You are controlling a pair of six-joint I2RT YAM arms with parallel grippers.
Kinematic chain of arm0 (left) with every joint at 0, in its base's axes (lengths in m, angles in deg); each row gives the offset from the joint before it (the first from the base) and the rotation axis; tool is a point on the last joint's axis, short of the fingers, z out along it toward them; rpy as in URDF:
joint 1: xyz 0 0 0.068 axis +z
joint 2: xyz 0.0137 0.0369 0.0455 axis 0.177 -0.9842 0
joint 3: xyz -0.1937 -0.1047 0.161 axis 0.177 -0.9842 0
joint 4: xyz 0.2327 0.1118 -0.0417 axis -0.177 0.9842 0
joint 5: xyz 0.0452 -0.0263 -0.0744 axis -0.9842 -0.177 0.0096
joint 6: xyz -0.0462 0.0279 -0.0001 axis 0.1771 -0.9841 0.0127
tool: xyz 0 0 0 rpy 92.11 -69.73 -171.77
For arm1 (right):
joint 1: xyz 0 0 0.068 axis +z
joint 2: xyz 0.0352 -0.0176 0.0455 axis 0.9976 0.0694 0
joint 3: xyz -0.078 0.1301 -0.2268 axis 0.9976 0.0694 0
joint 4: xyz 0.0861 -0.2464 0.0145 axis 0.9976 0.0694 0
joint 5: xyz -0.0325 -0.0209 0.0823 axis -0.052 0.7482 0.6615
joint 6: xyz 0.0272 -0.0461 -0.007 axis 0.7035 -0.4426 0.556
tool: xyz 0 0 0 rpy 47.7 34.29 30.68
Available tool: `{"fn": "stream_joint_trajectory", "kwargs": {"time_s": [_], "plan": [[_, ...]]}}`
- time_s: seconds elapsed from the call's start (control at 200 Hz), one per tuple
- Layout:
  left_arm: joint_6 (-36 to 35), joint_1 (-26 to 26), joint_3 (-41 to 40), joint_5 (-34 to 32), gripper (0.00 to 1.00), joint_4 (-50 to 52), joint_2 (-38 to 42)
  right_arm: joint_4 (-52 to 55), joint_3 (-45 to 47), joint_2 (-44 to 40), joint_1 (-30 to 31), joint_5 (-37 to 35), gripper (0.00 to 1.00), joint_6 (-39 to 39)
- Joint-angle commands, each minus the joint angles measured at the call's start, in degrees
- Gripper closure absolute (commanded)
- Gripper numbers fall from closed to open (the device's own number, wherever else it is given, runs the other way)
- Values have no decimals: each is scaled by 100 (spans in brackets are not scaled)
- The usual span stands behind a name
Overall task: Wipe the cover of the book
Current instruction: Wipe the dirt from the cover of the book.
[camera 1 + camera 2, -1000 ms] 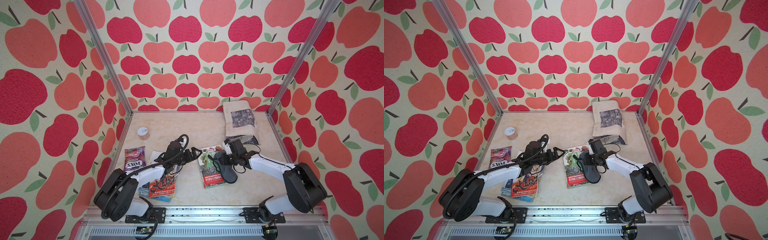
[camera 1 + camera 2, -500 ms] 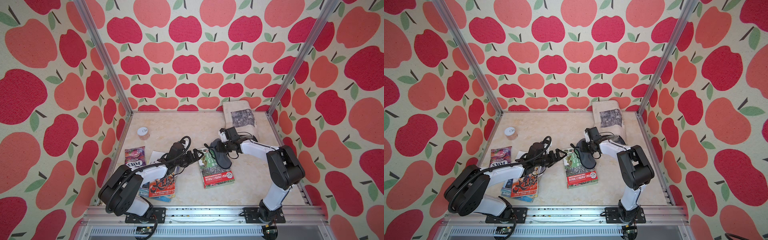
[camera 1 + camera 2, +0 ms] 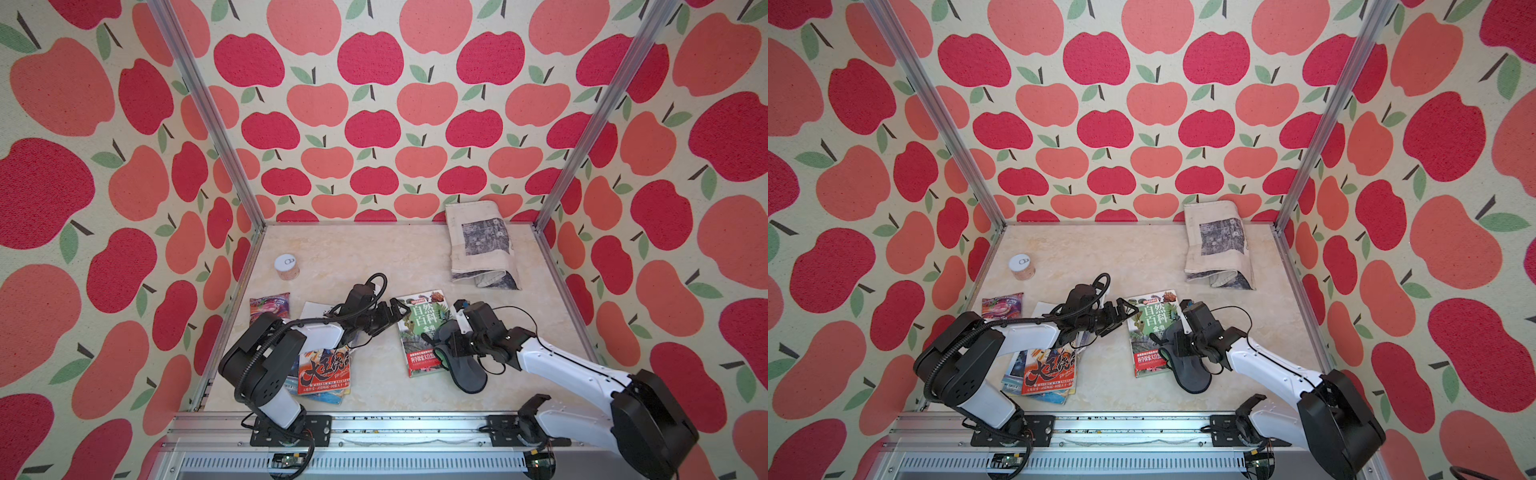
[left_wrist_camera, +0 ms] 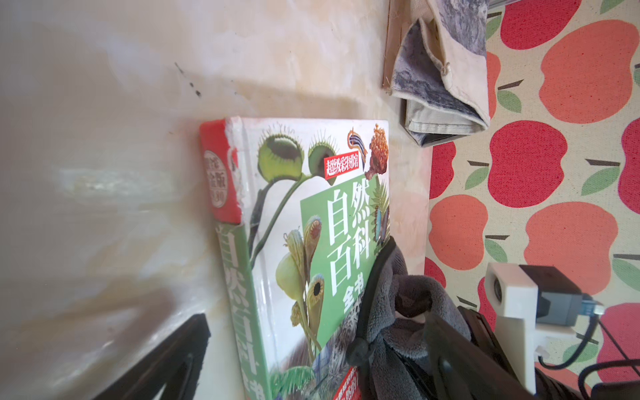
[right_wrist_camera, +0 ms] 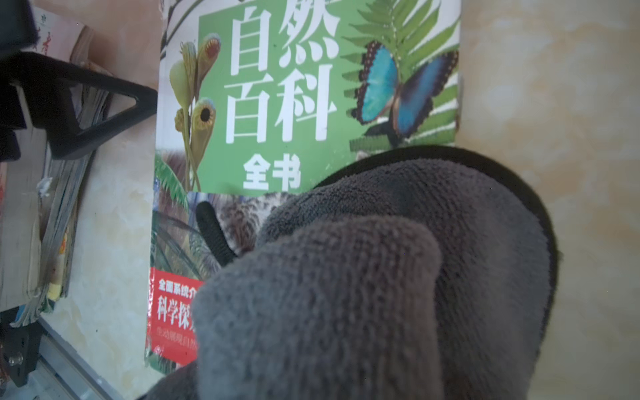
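Green-and-white hardcover nature book (image 3: 417,332) lies flat on beige marble-look tabletop (image 3: 365,266), mid-front, btwn the 2 arms. Right gripper (image 3: 453,347) is clenched on a grey fleece cloth w/ black trim (image 3: 467,372); cloth covers the book's near right part & spills onto the table. Left gripper (image 3: 390,318): fingers spread wide, holding nothing, 1 tip at the book's spine edge.
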Motion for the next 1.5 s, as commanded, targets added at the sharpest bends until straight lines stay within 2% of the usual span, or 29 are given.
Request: {"fn": "stream_joint_trajectory", "kwargs": {"time_s": [0.0, 0.095, 0.23, 0.39, 0.59, 0.725, 0.951, 1.151, 1.281, 1.496], "plan": [[133, 5, 146, 139, 1, -275, -108, 824, 444, -529, 205, -451, 100, 531], [159, -4, 147, 139, 1, -286, -141, 1050, 471, -764, 517, -623, 100, 711], [172, -12, 153, 121, 1, -258, -104, 1077, 342, -552, 1154, -910, 100, 892], [190, -69, 153, 86, 1, -247, -69, 610, -27, 237, 1426, -821, 100, 826], [190, -101, 57, 52, 1, -195, 67, 215, -922, 1429, 1556, -571, 100, 489], [182, -100, -22, 38, 1, -185, 186, -99, -1420, 2130, 1336, -350, 100, 244], [125, -52, -67, 60, 1, -61, 381, -273, -2301, 3127, 321, 187, 100, -252], [-84, 186, -193, -36, 1, 381, 1007, -166, -3120, 3846, -367, 524, 100, -485], [-211, 463, -350, -68, 1, 639, 1544, -168, -3539, 4194, -336, 709, 100, -448], [-521, 923, -316, -175, 1, 1458, 2380, -381, -3807, 4469, 173, 866, 100, -336]]}}
